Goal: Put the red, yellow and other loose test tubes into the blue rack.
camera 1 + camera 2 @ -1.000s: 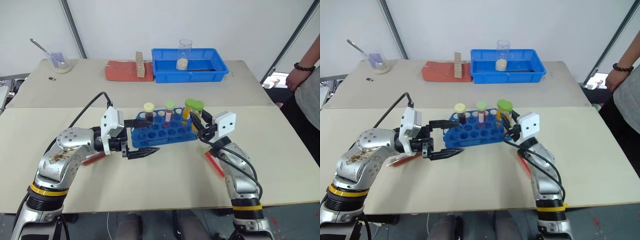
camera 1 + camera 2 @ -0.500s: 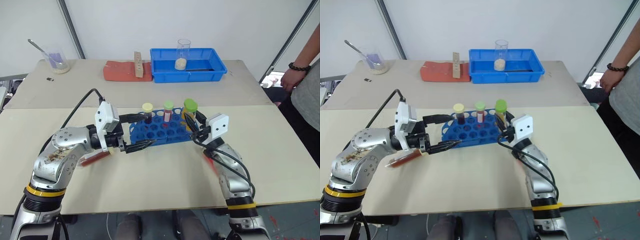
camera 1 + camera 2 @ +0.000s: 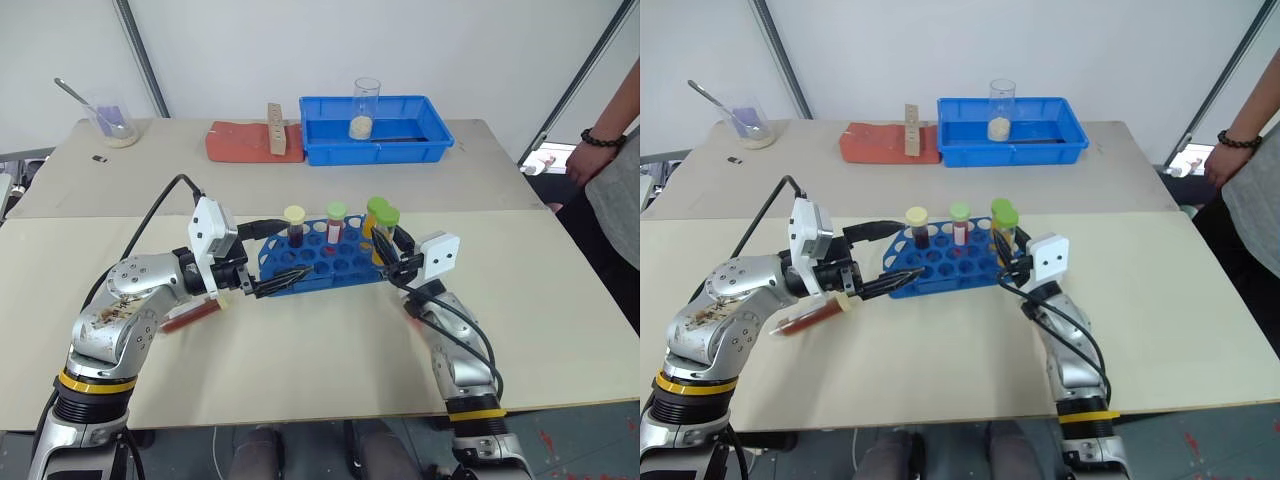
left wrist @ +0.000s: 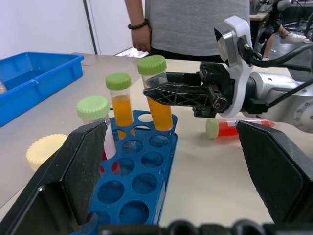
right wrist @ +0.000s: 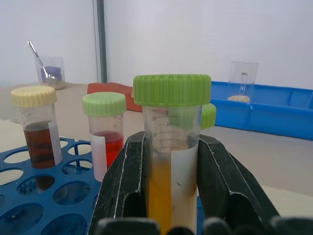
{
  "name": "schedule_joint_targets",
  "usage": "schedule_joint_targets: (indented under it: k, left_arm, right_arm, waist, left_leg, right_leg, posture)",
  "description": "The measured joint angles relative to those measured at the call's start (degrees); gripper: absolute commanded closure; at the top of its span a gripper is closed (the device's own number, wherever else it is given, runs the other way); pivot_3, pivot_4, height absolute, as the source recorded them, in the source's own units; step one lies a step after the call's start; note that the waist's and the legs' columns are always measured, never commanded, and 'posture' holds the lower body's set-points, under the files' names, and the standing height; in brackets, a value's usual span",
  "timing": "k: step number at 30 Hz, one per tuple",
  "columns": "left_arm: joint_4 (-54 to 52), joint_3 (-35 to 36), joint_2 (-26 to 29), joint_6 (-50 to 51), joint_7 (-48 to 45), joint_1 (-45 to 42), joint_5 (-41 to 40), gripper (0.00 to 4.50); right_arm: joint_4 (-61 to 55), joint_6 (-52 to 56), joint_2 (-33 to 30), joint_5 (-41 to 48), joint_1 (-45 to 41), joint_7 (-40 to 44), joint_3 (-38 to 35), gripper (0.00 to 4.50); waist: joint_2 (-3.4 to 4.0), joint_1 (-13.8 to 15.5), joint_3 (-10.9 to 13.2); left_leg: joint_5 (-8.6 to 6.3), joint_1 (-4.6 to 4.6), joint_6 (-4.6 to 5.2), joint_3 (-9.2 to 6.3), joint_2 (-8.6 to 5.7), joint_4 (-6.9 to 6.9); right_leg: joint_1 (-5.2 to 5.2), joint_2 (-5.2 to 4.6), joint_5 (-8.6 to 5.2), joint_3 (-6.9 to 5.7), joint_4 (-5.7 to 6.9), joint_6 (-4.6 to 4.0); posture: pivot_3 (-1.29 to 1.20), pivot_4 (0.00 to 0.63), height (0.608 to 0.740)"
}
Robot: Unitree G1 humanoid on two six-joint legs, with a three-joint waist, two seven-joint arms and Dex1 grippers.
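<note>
1. So, the largest task thing is the blue rack; it stands in the middle of the tabletop, between our two arms, and we see most of its holes are still free.
2. In the rack already stand three tubes: a cream-capped tube with dark red liquid, a green-capped tube with red liquid, and a green-capped tube with yellow liquid at the right end.
3. Our right tool is pressed together on a fourth tube, the yellow tube with green cap; it holds it upright at the right end of the rack, close to the other yellow one. We judge this tube is already seated in a hole.
4. Our left tool is spread wide and holds nothing; its fingers hover in the air above the left end of the rack.
5. Two loose red tubes still lie on the tabletop: one under the left forearm, one beside the right arm. So we think about half of the work remains.
6. For writing, on the held tube we read only a printed scale with "mL" and a figure that seems "45"; no brand can be read.
</note>
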Motion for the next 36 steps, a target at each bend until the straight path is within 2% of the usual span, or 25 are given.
schedule_joint_targets:
  k: [1, 8, 15, 20, 25, 29, 32, 36]
  left_arm:
    - [0.0, 0.0, -0.11, 0.0, 0.15, -0.04, 0.0, 0.0]
    - [0.03, 0.0, -0.38, -0.07, 1.28, -0.47, 0.25, 0.0]
    - [0.14, -0.01, -0.92, -0.3, 2.17, -0.57, 1.3, 0.0]
    - [0.16, 0.03, -1.02, -0.6, 2.61, -0.54, 2.24, 0.0]
    - [0.27, 0.35, -0.94, -2.36, 2.91, 0.26, 3.42, 0.0]
    - [0.27, 0.32, 1.46, -2.99, 0.61, 2.29, 4.44, 0.0]
    - [0.2, -0.26, 4.21, -4.91, -2.83, 2.94, 5.76, 0.0]
    - [-1.77, -1.62, 5.5, -4.86, -5.49, 2.9, 5.76, 0.0]
  right_arm:
    - [0.0, 0.0, 0.02, 0.01, 0.03, -0.06, 0.0, 2.51]
    - [-0.01, -0.06, 0.06, 0.69, 0.35, 0.35, 0.18, 0.1]
    - [-0.92, 0.61, -2.94, 0.08, 1.89, 1.92, 0.58, 0.05]
    - [-8.71, 6.52, -8.48, 2.16, 6.17, 4.76, 0.12, 0.05]
    - [-22.48, 15.91, -18.9, 5.1, 13.91, 9.62, -1.69, 0.05]
    - [-32.65, 27.15, -28.53, 11.22, 16.95, 13.13, -6.57, 0.05]
    - [-38.23, 38.3, -35.33, 18.02, 16.48, 14.96, -10.01, 0.05]
    - [-41.27, 56.36, -46.22, 29.65, 11.48, 17.32, -12.63, 0.05]
  waist:
    - [0.0, 0.0, 0.0]
    - [0.0, 0.03, 0.0]
    - [0.0, 0.07, 0.0]
    - [0.0, 0.2, 0.0]
    - [0.0, 0.38, 0.0]
    - [-0.01, 0.2, 0.0]
    - [-0.02, 0.3, 0.01]
    - [-0.04, 0.49, 0.02]
  left_leg:
    - [0.0, 0.0, 0.0, 0.0, 0.0, 0.0]
    - [0.0, 0.0, 0.0, 0.0, 0.0, 0.0]
    - [0.0, -0.01, 0.0, 0.0, -0.01, 0.0]
    - [0.0, -0.01, 0.0, -0.01, -0.01, -0.03]
    - [0.0, -0.01, 0.0, 0.02, -0.02, -0.02]
    - [0.0, 0.08, 0.0, 0.06, 0.0, -0.02]
    - [0.0, 0.12, 0.0, 0.02, 0.01, -0.02]
    - [0.0, 0.13, 0.0, 0.04, 0.0, -0.01]
  right_leg:
    - [0.0, 0.0, 0.0, 0.0, 0.0, 0.0]
    - [0.0, 0.0, -0.01, 0.0, 0.0, 0.01]
    - [0.0, 0.0, -0.01, 0.01, -0.01, 0.01]
    - [0.0, 0.0, -0.03, 0.0, -0.02, 0.02]
    - [0.0, -0.01, -0.09, 0.02, -0.04, 0.11]
    - [0.01, -0.01, -0.24, 0.03, 0.01, 0.29]
    - [0.04, 0.02, -0.45, 0.01, 0.03, -0.11]
    - [0.09, -0.01, -0.46, 0.02, -0.05, -0.11]
  posture:
    - [0.0, 0.15, 0.74]
    - [0.0, 0.15, 0.74]
    - [0.0, 0.15, 0.74]
    - [0.0, 0.15, 0.74]
    - [0.0, 0.15, 0.74]
    - [0.0, 0.15, 0.74]
    - [0.0, 0.15, 0.74]
    - [0.0, 0.15, 0.74]
